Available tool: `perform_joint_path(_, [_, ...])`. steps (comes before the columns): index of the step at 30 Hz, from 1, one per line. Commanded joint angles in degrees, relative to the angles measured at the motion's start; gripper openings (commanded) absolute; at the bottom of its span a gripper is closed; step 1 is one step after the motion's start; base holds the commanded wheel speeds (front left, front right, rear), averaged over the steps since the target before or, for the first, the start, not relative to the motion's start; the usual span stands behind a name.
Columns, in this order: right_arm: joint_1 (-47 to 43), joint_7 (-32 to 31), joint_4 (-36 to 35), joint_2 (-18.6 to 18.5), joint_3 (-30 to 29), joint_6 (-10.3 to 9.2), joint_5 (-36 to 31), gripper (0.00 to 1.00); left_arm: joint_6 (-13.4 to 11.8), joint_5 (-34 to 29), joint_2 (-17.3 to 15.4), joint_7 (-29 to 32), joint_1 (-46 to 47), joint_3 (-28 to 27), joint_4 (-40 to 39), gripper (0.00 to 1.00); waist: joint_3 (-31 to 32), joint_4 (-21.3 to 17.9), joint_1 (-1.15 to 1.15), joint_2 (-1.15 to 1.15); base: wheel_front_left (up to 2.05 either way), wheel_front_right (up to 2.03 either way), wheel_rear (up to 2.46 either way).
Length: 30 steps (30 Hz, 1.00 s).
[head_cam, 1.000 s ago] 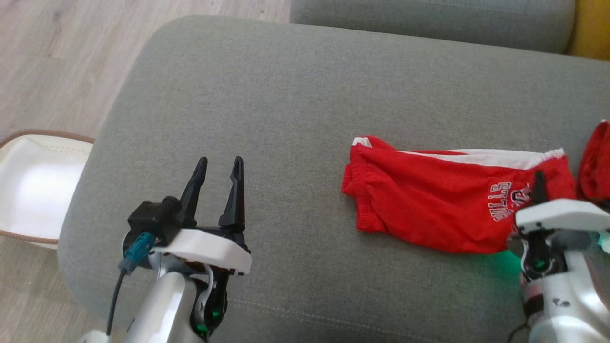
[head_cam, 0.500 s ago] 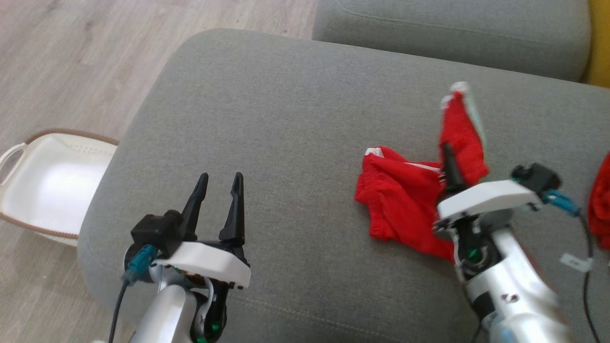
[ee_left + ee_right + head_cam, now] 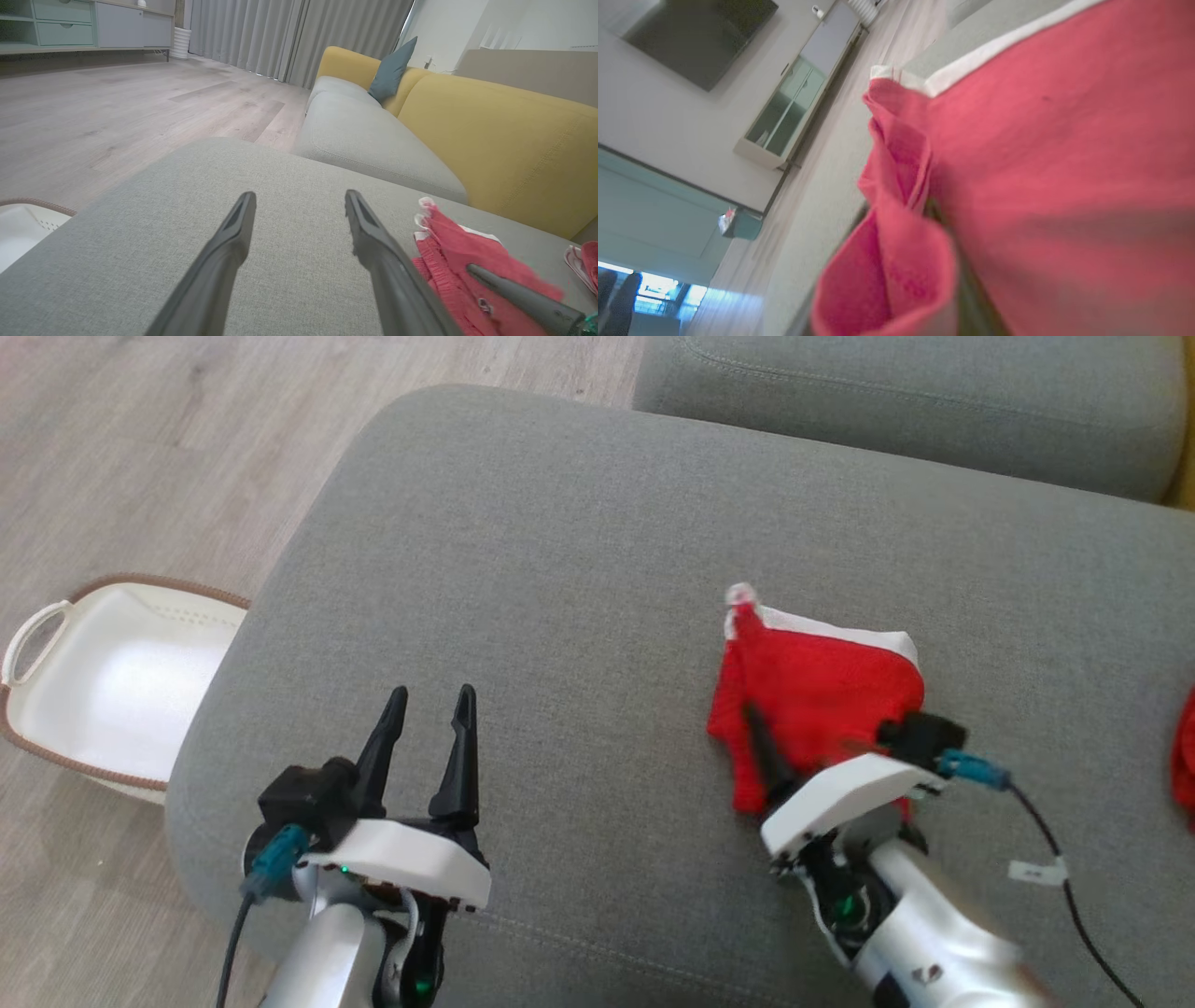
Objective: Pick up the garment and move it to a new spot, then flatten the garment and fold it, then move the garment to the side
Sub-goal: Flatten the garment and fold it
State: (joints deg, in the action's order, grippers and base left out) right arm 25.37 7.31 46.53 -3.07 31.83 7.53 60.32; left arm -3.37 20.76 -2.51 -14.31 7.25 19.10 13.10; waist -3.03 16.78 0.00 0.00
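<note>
Head view: right gripper [image 3: 761, 747] rests on the folded garment [image 3: 822, 677], hold unclear; it should release fully, then lift straight. Left gripper [image 3: 432, 700] gapes empty.

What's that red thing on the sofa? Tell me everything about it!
It is a red garment of soft, knitted-looking cloth, with a white band along its far edge. It lies folded over in a roughly square bundle on the grey sofa cushion, with rumpled folds on its left side. The right claw rests at its near edge, one dark finger lying over the cloth. The cloth wraps close round the claw, but whether the claw is pinching it cannot be told.
</note>
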Motion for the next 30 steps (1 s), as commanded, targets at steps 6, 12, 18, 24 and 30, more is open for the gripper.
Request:
perform_joint_path(6, [2.07,0.71,-2.71,0.19,7.26,-0.04,2.15,1.0,-0.46,0.14,-0.37,-0.69,1.71,-2.04,-1.54,1.0,0.01,-0.57,0.0,0.0,0.0,0.0,0.0])
perform_joint_path(12, [1.67,-1.6,-2.47,0.19,14.63,-0.04,3.82,1.0,-0.53,0.26,-0.37,-0.69,1.7,-1.98,-1.36,1.0,0.33,-1.55,0.0,0.0,0.0,0.0,0.0])
perform_joint_path(18, [3.29,-0.54,-0.79,0.19,16.41,-0.04,5.27,1.0,-0.68,0.26,-0.37,-0.69,1.73,-2.26,-1.55,1.0,0.68,-2.74,0.0,0.0,0.0,0.0,0.0])
perform_joint_path(24, [6.28,3.21,0.63,0.19,14.48,-0.04,5.05,1.0,-0.68,0.12,-0.37,-0.69,1.35,-2.94,-1.71,1.0,1.57,-4.42,0.0,0.0,0.0,0.0,0.0])
perform_joint_path(30, [9.1,6.71,2.66,-1.62,8.6,-0.04,-1.01,1.0,-0.63,-0.29,-0.37,-0.69,1.18,-3.89,-2.8,1.0,2.54,-7.01,0.0,0.0,0.0,0.0,0.0])
